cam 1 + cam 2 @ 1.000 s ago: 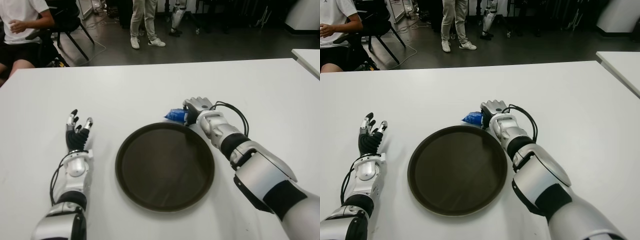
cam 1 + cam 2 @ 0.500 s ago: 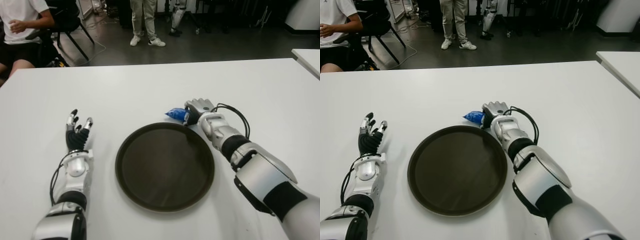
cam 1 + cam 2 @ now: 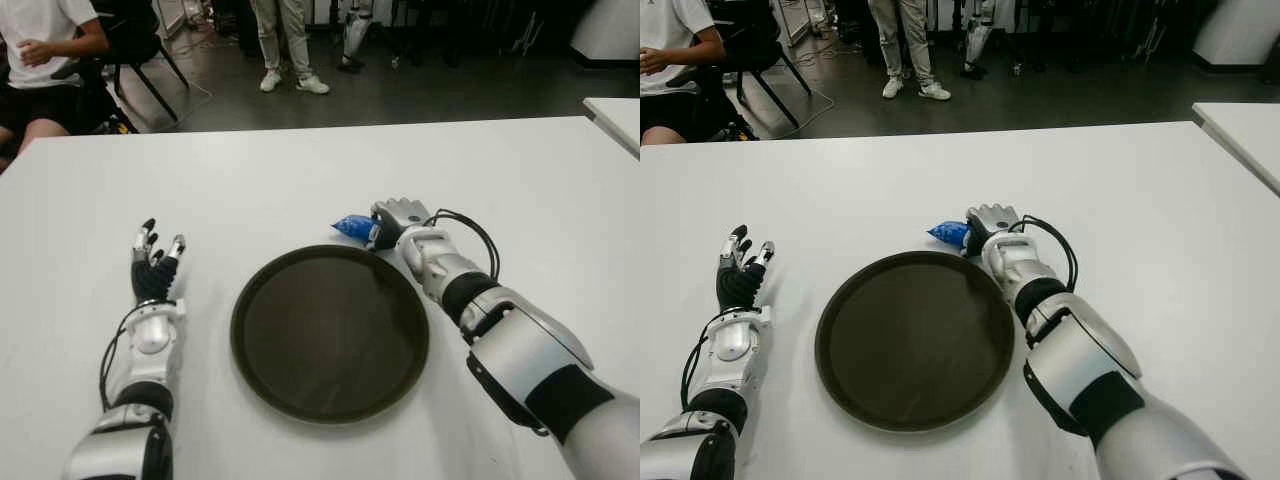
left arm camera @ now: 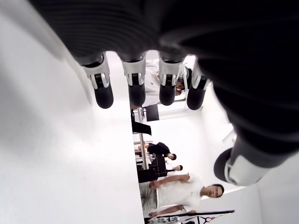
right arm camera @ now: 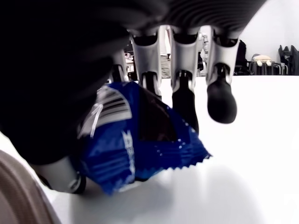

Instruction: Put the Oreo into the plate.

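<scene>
A blue Oreo packet point(image 3: 352, 226) sits just past the far right rim of the round dark plate point(image 3: 330, 332) on the white table. My right hand point(image 3: 392, 220) is curled around the packet's right end; in the right wrist view the blue wrapper point(image 5: 135, 144) is pinched between thumb and fingers point(image 5: 184, 98), just above the table. My left hand point(image 3: 153, 262) shows to the left of the plate, fingers spread and holding nothing, as seen in the left wrist view with its fingertips point(image 4: 136, 91) straight.
The white table point(image 3: 300, 180) stretches wide around the plate. Beyond its far edge a person sits on a chair point(image 3: 40, 50) at the far left, and another person's legs point(image 3: 285, 45) stand behind. A second table's corner point(image 3: 615, 115) shows at the right.
My right hand with the blue packet has stayed almost in place at the plate's far rim. The left hand has not moved.
</scene>
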`<state>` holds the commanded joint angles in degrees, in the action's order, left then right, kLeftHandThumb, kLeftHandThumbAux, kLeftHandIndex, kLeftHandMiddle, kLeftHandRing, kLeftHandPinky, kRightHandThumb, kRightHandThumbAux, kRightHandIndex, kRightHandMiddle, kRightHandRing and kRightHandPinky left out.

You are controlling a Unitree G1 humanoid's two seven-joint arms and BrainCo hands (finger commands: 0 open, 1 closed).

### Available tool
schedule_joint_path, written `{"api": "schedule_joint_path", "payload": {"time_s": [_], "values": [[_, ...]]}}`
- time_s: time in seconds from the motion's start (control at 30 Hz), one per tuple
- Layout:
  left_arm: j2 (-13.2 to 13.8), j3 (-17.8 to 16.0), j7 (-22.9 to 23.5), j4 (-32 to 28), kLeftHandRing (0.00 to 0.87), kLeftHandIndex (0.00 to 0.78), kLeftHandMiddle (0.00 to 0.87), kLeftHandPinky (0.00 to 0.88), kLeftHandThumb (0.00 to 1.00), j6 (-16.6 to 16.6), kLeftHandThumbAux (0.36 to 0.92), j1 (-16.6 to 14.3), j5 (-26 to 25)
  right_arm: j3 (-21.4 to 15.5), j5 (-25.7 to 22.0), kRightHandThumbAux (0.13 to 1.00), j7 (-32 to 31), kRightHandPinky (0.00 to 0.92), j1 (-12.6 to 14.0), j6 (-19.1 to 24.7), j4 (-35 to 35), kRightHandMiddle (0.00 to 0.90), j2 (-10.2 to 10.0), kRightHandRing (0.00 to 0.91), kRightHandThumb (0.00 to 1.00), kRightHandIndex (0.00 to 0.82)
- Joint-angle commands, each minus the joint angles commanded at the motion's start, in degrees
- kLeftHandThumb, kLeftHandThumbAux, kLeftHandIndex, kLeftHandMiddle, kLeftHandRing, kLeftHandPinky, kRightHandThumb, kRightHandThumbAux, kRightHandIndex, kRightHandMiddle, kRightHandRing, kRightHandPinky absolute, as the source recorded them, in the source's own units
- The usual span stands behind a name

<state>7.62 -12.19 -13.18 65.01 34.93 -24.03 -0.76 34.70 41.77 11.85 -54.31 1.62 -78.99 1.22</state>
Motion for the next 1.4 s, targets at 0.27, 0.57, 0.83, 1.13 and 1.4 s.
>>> {"api": "schedule_joint_path", "payload": {"time_s": [0.27,0.57,0.83,1.13,1.4], "values": [[0.06,0.05,0.18,-0.01,0.000,0.003,0.003,0.000,0.359,0.16,0.611,-0.02,0.08,-1.94,-1.17,0.728,-1.11,0.715,-0.29,0.50,0.14,0.722,-0.31,0.729,0.694,0.432],[0.21,0.06,-0.10,0.38,0.000,0.012,0.012,0.000,0.380,-0.53,0.613,-0.17,0.19,-3.96,-2.40,0.723,-0.38,0.619,-0.04,0.76,0.27,0.604,-0.53,0.621,0.702,0.427],[0.02,0.15,-0.48,0.33,0.000,0.010,0.012,0.000,0.354,-0.14,0.608,-0.10,0.36,-5.17,-2.94,0.722,1.44,0.630,-0.03,0.85,0.52,0.624,-0.46,0.635,0.705,0.430],[0.12,0.33,-0.58,0.20,0.000,0.000,0.011,0.000,0.345,-0.48,0.593,-0.06,0.54,-6.43,-3.01,0.722,3.74,0.643,0.14,0.12,0.73,0.639,-0.26,0.647,0.705,0.432],[0.05,-0.07,0.30,0.11,0.000,0.000,0.004,0.000,0.367,-1.13,0.607,-0.06,-0.23,-6.83,-2.86,0.721,4.81,0.656,-0.06,-1.12,0.87,0.647,0.43,0.649,0.707,0.432]]}}
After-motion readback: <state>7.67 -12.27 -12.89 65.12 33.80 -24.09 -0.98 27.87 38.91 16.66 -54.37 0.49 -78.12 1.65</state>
